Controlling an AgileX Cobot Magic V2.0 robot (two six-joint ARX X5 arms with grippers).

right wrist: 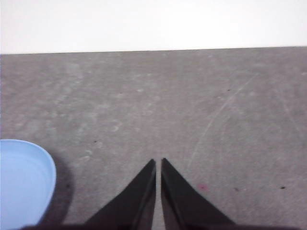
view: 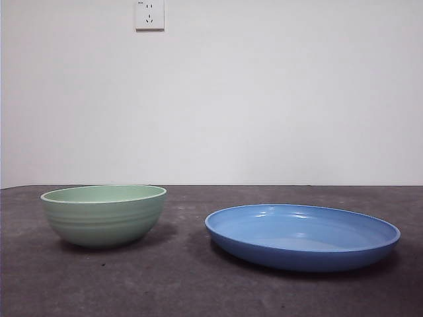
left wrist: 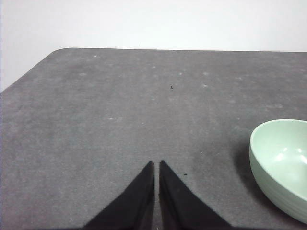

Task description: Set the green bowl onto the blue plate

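The green bowl [view: 104,214] stands upright on the dark grey table at the left in the front view. It also shows in the left wrist view [left wrist: 283,165], apart from my left gripper [left wrist: 157,165], which is shut and empty above the table. The blue plate [view: 302,236] lies flat at the right in the front view, a gap away from the bowl. Part of its rim shows in the right wrist view [right wrist: 24,182], apart from my right gripper [right wrist: 158,163], which is shut and empty. Neither arm shows in the front view.
The grey table [view: 198,284] ends at a white wall with a socket [view: 150,14]. The table's rounded far corner [left wrist: 57,51] shows in the left wrist view.
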